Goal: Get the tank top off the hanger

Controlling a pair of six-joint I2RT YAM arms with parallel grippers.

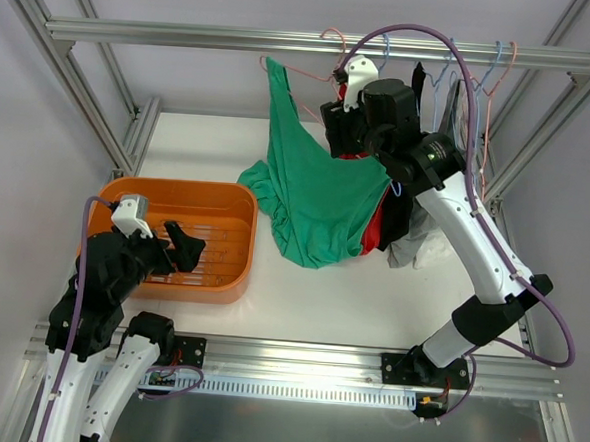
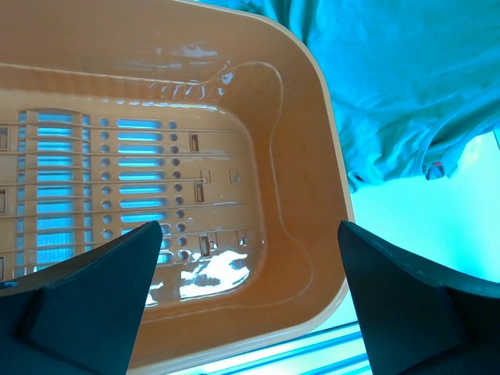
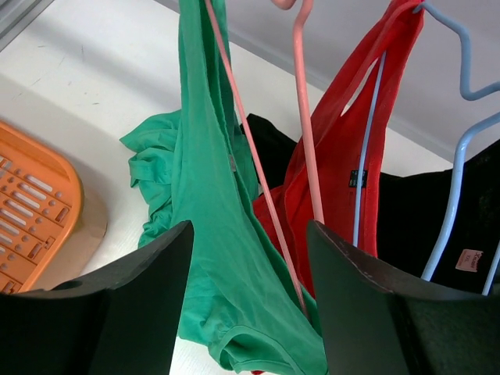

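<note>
The left gripper (image 1: 178, 244) is nearest. Its jaws are wide and hold nothing. It hangs over the basket (image 1: 227, 192), which has nothing in it.

Past the basket, at its 3 o'clock, lies the low end of the green top (image 1: 316, 202). That end sits in a heap on the table (image 1: 371, 296).

Farther back, the right gripper (image 3: 250, 234) is up by the hangers. Its jaws are partly apart and hold nothing. The top and the pink hanger (image 3: 306, 117) show between the fingers, a bit past them.

I think the job is partly done. One strap hangs on the pink hanger, up at the rail (image 1: 186, 36). The top is not off yet. The strap has to slip off the wire, and then the top can come away.

From above, the top's long way runs from 12 o'clock to 6 o'clock. The strap end points to the rail. The bottom end points to the robot.
</note>
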